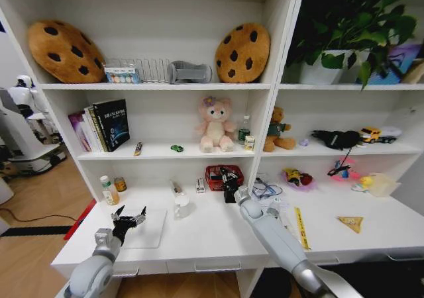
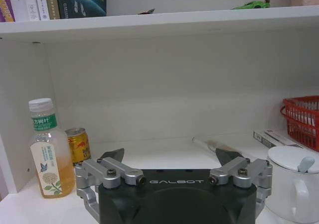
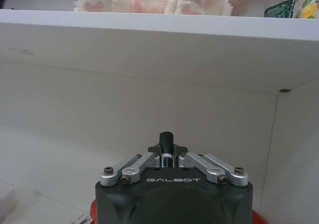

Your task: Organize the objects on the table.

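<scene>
- Right gripper (image 3: 166, 152) was clenched on a black pen (image 3: 165, 143) that stood upright between its fingertips; in the head view it hung just above the red basket (image 1: 213, 177) at the back of the table (image 1: 212, 235), in front of the white back wall.
- At twelve o'clock above that gripper, a pink plush toy (image 1: 215, 124) sat on the shelf, with a small green-labelled bottle (image 1: 244, 130) just at its three o'clock side.
- Left gripper (image 1: 128, 220) was released, its fingers spread wide with nothing between them, hovering over a white board (image 1: 151, 230) near the table's left front edge.
- At eleven o'clock from the left gripper, by the left wall, a tea bottle (image 2: 48, 147) with a white cap stood upright, and a small gold can (image 2: 78, 145) stood just beside it.
- At two o'clock from the left gripper a white mug (image 2: 291, 181) with a lid sat on the table; behind it lay a small white box (image 2: 277, 138), next to the basket.
- On the shelf overhead, a tiny green toy car (image 1: 177, 148) rested at ten o'clock from the basket, and a row of books (image 1: 101, 124) stood farther left.
</scene>
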You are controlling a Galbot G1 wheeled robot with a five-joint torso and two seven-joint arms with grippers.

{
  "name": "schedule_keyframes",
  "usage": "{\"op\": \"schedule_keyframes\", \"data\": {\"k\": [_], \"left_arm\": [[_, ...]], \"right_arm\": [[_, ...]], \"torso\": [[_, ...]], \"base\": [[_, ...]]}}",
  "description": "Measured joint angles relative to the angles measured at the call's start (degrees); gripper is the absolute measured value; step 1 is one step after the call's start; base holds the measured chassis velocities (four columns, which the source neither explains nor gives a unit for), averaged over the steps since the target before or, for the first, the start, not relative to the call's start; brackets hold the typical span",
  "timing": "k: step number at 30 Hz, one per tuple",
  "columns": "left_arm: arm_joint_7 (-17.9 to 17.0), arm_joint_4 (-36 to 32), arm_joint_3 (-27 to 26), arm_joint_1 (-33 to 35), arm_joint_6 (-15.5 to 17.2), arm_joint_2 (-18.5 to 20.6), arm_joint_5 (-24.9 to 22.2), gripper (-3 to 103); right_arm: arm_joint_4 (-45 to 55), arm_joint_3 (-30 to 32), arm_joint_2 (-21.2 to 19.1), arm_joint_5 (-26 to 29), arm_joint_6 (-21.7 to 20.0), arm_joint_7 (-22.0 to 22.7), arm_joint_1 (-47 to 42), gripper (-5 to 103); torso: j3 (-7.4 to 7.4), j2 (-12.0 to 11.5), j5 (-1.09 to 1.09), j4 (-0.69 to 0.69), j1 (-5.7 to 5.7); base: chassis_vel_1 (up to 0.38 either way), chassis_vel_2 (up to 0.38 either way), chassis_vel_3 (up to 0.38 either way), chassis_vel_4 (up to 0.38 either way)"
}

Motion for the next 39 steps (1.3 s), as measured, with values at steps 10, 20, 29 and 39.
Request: {"op": "schedule_keyframes", "data": {"k": [10,20,29,39], "left_arm": [[0.1,0.3,0.2,-0.7,0.3,0.4,-0.5,100],[0.7,0.3,0.2,-0.6,0.6,0.5,-0.8,100],[1.0,0.3,0.3,-0.7,0.8,0.5,-0.9,100],[0.8,0.2,0.0,-0.8,0.8,0.7,-1.2,100]], "right_arm": [[-1.1,1.5,0.3,-0.1,0.1,0.0,-0.7,12],[-4.1,2.2,1.2,-0.3,1.1,-1.4,-0.3,12],[-3.2,2.6,0.7,0.9,0.1,-1.1,-0.3,19],[1.3,2.6,-2.0,3.9,-1.0,-0.5,-1.9,58]], "torso": [[0.0,0.0,0.0,0.01,-0.01],[0.0,0.0,0.0,0.0,-0.01],[0.0,0.0,0.0,0.0,-0.01],[0.0,0.0,0.01,0.01,-0.01]], "base": [[0.0,0.0,0.0,0.0],[0.0,0.0,0.0,0.0],[0.0,0.0,0.0,0.0],[0.0,0.0,0.0,0.0]]}}
